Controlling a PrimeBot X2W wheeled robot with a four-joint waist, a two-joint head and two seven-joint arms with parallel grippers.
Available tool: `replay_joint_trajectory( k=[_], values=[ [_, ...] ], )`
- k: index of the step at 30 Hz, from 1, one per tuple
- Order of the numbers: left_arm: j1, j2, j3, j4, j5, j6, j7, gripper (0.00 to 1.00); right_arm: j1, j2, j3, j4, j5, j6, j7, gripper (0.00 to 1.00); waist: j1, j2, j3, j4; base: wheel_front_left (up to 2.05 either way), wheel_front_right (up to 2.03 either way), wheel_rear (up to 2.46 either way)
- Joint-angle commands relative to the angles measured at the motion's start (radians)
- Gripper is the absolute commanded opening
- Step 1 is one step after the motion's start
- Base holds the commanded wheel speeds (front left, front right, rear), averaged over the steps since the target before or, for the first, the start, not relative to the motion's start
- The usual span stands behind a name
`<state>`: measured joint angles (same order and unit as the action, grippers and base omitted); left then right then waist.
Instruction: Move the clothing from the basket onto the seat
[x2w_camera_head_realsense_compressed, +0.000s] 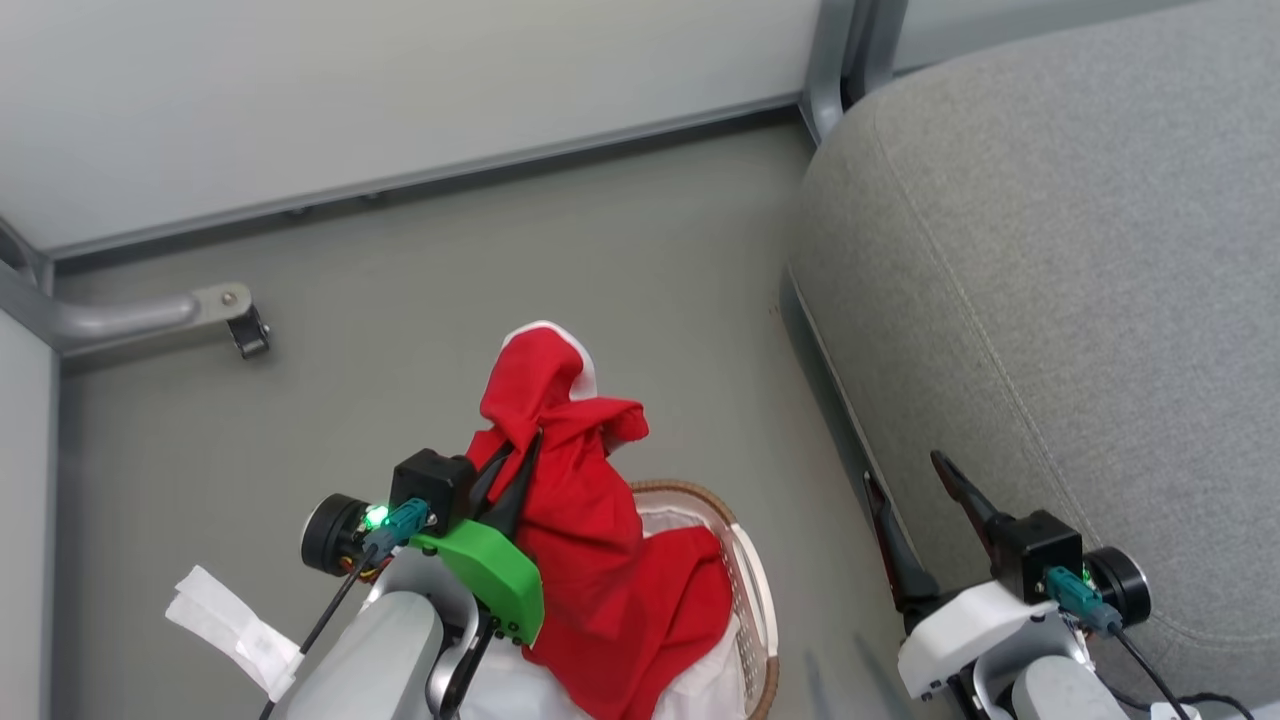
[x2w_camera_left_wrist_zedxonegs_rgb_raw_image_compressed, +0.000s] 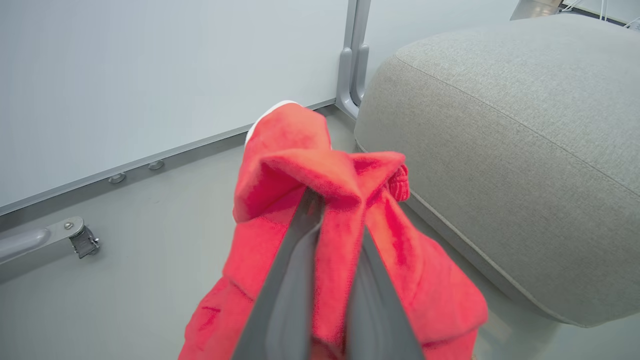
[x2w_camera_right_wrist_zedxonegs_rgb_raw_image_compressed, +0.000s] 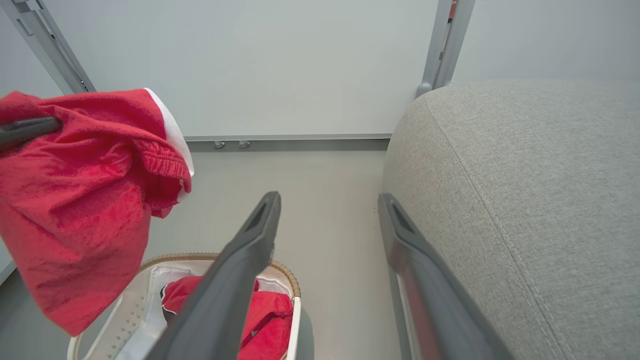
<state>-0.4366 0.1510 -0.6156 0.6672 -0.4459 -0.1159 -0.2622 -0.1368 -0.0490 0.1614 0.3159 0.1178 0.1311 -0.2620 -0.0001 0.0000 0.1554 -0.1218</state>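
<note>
Hanging from the clamped left pincer, red clothing dangles over the basket, while the right pincer gapes empty beside the seat.

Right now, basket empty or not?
Not empty. One red garment lies inside the basket; the left gripper, shut, holds the other red garment raised.

Pale grey forearms, black wrist blocks, teal connectors, black cables, green guard; dark tapered fingers
</note>
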Motion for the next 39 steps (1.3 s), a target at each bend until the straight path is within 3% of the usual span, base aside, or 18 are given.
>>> replay_joint_trajectory(
  k=[1,10,20,23,28,35,36,37,38,39],
  values=[
    [0.025,-0.006,0.017,-0.018,0.008,-0.005,-0.004,0.0,0.023,-0.004,-0.003,0.005,-0.002,-0.001,-0.004,1.0,0.0001,0.0,-0.078,0.024,0.0,0.0,0.0],
    [0.03,-0.058,0.103,-0.127,0.039,-0.015,-0.004,0.0,0.064,-0.003,0.024,-0.034,0.015,-0.001,-0.004,1.0,0.0001,0.0,-0.132,0.032,0.0,0.0,0.0],
    [0.021,-0.087,0.08,-0.156,0.036,-0.016,-0.004,0.0,-0.082,-0.011,0.347,-0.117,0.059,-0.001,-0.004,1.0,0.0001,0.0,-0.13,0.054,0.0,0.0,0.0],
    [0.024,-0.092,0.054,-0.162,0.016,-0.016,-0.004,0.0,-0.153,-0.012,0.433,-0.043,0.048,-0.001,-0.004,1.0,0.0001,0.0,-0.13,0.069,0.0,0.0,0.0],
    [0.029,-0.095,-0.002,-0.163,-0.029,-0.016,-0.004,0.0,-0.247,-0.005,0.482,0.106,0.018,-0.001,-0.004,1.0,0.0001,0.0,-0.131,0.104,0.0,0.0,0.0],
    [0.02,-0.099,-0.072,-0.165,-0.103,-0.016,-0.004,0.0,-0.327,-0.005,0.564,0.209,0.093,-0.001,-0.003,1.0,0.0001,0.0,-0.127,0.157,0.0,0.0,0.0],
    [0.018,-0.099,-0.08,-0.166,-0.109,-0.016,-0.004,0.0,-0.335,-0.004,0.575,0.23,0.101,-0.001,-0.003,0.72,0.0001,0.0,-0.128,0.162,0.0,0.0,0.0],
    [0.02,-0.099,-0.086,-0.166,-0.125,-0.016,-0.004,0.0,-0.345,-0.002,0.59,0.242,0.117,-0.001,-0.004,0.19,0.0001,0.0,-0.129,0.167,0.0,0.0,0.0],
    [0.019,-0.099,-0.09,-0.167,-0.128,-0.016,-0.004,0.0,-0.35,-0.002,0.596,0.253,0.129,-0.001,-0.003,0.0,0.0001,0.0,-0.129,0.17,0.0,0.0,0.0],
    [0.018,-0.099,-0.095,-0.166,-0.13,-0.016,-0.004,0.0,-0.355,-0.005,0.595,0.261,0.142,-0.001,-0.003,0.0,0.0001,0.0,-0.13,0.172,0.0,0.0,0.0]
  ],
)
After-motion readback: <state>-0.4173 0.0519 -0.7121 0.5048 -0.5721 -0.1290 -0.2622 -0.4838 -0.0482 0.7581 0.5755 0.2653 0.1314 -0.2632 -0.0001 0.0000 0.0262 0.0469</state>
